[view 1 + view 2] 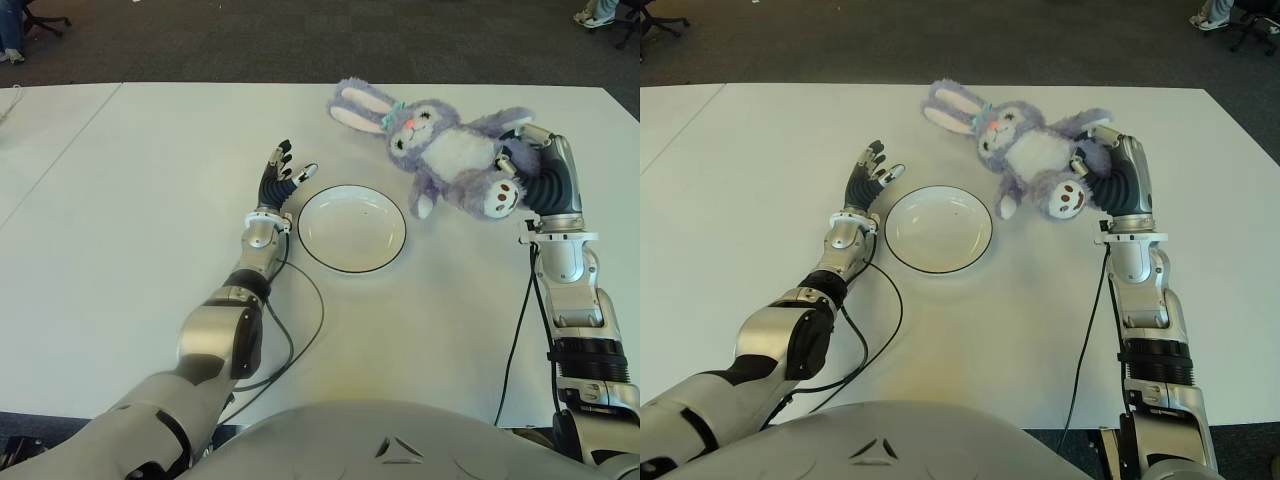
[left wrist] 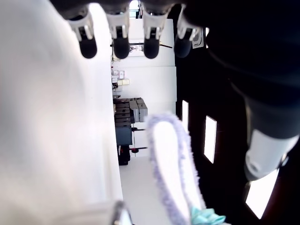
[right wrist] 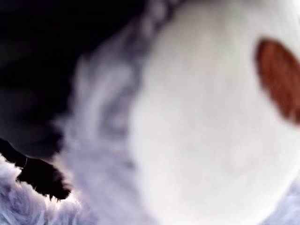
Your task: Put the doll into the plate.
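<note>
The doll point(image 1: 440, 150) is a purple plush rabbit with a white belly, held up above the white table point(image 1: 150, 200) by my right hand, just beyond and to the right of the plate point(image 1: 352, 228). The plate is white with a dark rim and holds nothing. My right hand point(image 1: 515, 160) is at the doll's right side, fingers curled around its leg by the foot. The right wrist view is filled by the doll's white foot sole point(image 3: 206, 131). My left hand point(image 1: 285, 170) shows just left of the plate, fingers point(image 2: 119, 47) spread and holding nothing; a rabbit ear point(image 2: 171, 168) shows beyond them.
Black cables point(image 1: 300, 330) trail from both arms across the near table. A second table joins on the left at a seam point(image 1: 60, 150). Dark carpet point(image 1: 300, 40) lies past the far edge, with chair legs and a person's shoes at the corners.
</note>
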`<state>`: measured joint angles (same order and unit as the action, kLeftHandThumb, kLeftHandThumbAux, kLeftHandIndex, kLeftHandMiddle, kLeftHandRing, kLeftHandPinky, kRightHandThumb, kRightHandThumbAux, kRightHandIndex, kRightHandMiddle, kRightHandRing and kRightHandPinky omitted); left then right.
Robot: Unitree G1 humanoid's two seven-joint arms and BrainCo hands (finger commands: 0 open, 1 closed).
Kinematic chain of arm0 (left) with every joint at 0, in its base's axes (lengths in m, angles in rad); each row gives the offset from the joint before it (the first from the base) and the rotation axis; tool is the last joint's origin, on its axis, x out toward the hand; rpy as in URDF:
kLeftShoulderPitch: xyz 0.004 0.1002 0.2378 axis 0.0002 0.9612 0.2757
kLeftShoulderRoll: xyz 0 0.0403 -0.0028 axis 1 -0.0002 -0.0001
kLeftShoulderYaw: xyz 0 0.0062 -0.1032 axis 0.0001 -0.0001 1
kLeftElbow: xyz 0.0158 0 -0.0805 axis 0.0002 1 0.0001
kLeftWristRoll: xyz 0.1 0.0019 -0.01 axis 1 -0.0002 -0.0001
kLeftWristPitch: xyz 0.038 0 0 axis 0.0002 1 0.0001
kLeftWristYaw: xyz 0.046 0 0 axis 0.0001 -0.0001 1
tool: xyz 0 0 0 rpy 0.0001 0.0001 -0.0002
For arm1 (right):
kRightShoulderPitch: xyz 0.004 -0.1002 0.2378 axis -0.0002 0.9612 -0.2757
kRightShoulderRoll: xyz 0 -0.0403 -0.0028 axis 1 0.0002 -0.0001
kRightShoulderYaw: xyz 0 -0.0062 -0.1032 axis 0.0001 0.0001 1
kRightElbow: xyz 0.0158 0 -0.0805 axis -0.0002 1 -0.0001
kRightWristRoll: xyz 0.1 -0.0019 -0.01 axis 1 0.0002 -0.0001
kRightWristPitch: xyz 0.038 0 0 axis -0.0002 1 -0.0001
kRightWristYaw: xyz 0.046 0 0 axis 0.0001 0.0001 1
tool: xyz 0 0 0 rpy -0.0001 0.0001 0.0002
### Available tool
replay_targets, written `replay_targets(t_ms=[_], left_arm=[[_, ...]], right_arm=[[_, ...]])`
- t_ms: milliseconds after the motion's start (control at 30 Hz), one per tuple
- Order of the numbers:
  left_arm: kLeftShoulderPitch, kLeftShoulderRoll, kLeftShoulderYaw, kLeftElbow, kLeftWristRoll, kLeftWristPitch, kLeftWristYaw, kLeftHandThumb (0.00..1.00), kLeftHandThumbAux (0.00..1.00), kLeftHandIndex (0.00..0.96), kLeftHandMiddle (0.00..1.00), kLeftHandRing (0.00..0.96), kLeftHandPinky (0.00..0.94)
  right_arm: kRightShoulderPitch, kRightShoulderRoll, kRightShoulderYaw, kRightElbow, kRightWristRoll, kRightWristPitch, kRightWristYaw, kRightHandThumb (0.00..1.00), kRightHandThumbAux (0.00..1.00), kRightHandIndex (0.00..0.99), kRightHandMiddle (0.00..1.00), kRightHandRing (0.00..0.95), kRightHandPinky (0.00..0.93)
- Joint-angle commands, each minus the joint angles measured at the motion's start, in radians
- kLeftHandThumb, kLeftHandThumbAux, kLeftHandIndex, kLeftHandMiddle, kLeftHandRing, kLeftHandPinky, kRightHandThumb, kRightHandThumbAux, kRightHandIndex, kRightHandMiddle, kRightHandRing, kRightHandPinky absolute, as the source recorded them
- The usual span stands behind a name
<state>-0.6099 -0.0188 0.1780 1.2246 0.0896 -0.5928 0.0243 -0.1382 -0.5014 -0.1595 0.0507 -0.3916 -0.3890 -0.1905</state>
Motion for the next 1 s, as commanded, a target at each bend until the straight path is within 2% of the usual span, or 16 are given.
replay_targets(t_ms=[33, 567, 1000], left_arm=[[0.191, -0.027, -0.007, 0.135, 0.014, 0.131, 0.015, 0.000, 0.623, 0.019, 0.049, 0.037, 0.046], [0.192, -0.028, -0.005, 0.135, 0.012, 0.128, 0.012, 0.000, 0.626, 0.011, 0.044, 0.037, 0.055], [0.194, -0.028, -0.015, 0.134, 0.027, 0.118, 0.027, 0.000, 0.622, 0.013, 0.044, 0.037, 0.050]], right_arm=[[-0.059, -0.011, -0.012, 0.020, -0.029, -0.023, -0.040, 0.701, 0.716, 0.439, 0.851, 0.859, 0.850], [-0.159, -0.018, 0.007, 0.017, -0.076, -0.026, -0.057, 0.697, 0.719, 0.438, 0.848, 0.854, 0.833], [-0.186, 0.000, 0.034, -0.024, -0.111, -0.026, -0.056, 0.699, 0.718, 0.438, 0.849, 0.856, 0.841]])
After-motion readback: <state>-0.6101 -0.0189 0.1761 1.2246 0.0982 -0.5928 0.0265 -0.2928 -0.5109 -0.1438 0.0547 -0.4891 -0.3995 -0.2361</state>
